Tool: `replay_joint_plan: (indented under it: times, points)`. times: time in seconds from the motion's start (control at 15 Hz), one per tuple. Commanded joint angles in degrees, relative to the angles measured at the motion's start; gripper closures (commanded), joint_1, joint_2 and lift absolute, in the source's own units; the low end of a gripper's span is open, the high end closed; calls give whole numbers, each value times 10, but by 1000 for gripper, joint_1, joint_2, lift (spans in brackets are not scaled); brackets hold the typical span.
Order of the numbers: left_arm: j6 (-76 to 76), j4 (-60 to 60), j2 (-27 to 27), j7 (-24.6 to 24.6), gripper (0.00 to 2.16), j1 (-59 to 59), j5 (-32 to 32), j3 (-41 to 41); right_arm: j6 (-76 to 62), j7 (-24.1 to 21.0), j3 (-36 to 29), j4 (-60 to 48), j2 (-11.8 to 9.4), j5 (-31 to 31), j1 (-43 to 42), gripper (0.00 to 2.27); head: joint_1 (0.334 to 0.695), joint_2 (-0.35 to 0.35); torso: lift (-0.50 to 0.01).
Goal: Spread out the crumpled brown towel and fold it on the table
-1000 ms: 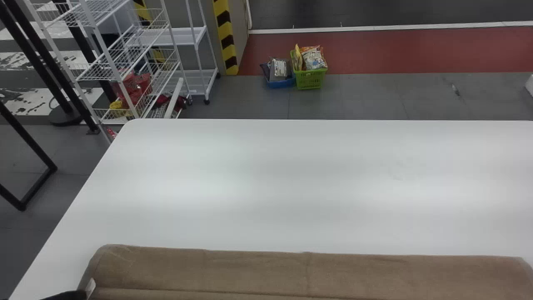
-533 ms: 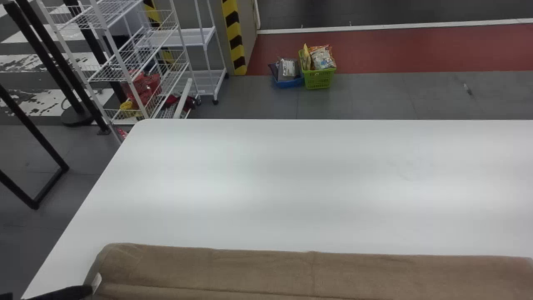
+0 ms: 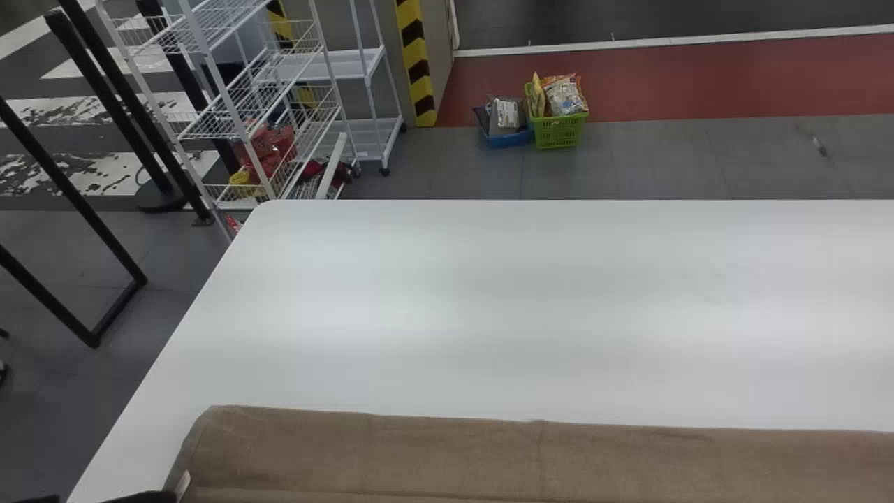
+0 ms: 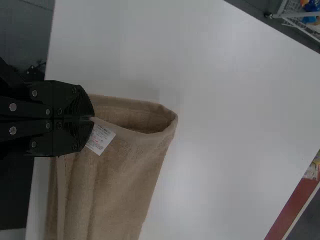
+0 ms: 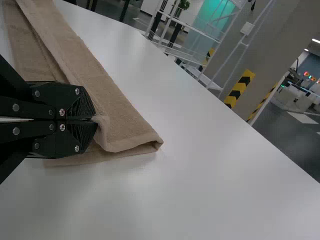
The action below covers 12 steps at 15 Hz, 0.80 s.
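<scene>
With our left gripper [image 3: 145, 497] we pinch the brown towel [image 3: 419, 454] at one end beside its white label [image 4: 100, 139], and with our right gripper [image 5: 95, 120] we nip a bunched edge at the other. Between them the plush cloth stretches in a long, layered strip along the near side of the smooth white table [image 3: 559, 314].

Beyond the left jaws, past the white, softly lit table [image 3: 489, 279], white shelving [image 3: 349, 64] is placed on grey floor [image 3: 447, 168]; left of those jaws, a black frame [image 3: 45, 296] is set. To their right, a striped post [image 3: 417, 63] and red floor strip [image 3: 663, 87] are seen.
</scene>
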Motion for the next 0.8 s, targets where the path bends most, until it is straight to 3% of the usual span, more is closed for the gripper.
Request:
replay_joint_plan:
  times: [0.0, 0.13, 0.2, 0.27, 0.4, 0.47, 0.6, 0.67, 0.73]
  points:
    - [2, 1, 0, -6, 1386, 7, -8, -2, -6, 0, -12, -1, 1, 2, 3, 1443, 695, 206, -127]
    - [2, 13, -1, -6, 1362, 8, -22, -12, -15, 2, -15, 5, 1, 2, 7, 1443, 695, 201, -127]
    - [2, 20, -1, -5, 1204, 6, -27, -20, -22, 1, -15, 6, 1, 2, 12, 1443, 695, 190, -127]
    - [2, 25, -2, -3, 961, 5, -31, -24, -22, 1, -14, 8, 1, 2, 15, 1443, 695, 186, -127]
    - [2, 28, -2, 0, 184, 1, -33, -26, -31, 0, -12, 12, 1, 2, 23, 1420, 695, 181, -127]
    - [2, 28, -3, 1, 70, -1, -33, -26, -31, 1, -11, 14, 1, 2, 24, 1187, 695, 180, -127]
    - [2, 25, -3, 6, 60, -4, -33, -20, -36, 1, -11, 14, 1, 1, 27, 201, 695, 184, -127]
    - [2, 25, -3, 9, 63, -6, -32, -15, -36, 2, -11, 13, 1, 2, 27, 46, 695, 187, -127]
    - [2, 22, -4, 13, 63, -7, -32, -10, -36, 3, -11, 11, 1, 1, 27, 29, 695, 191, -127]
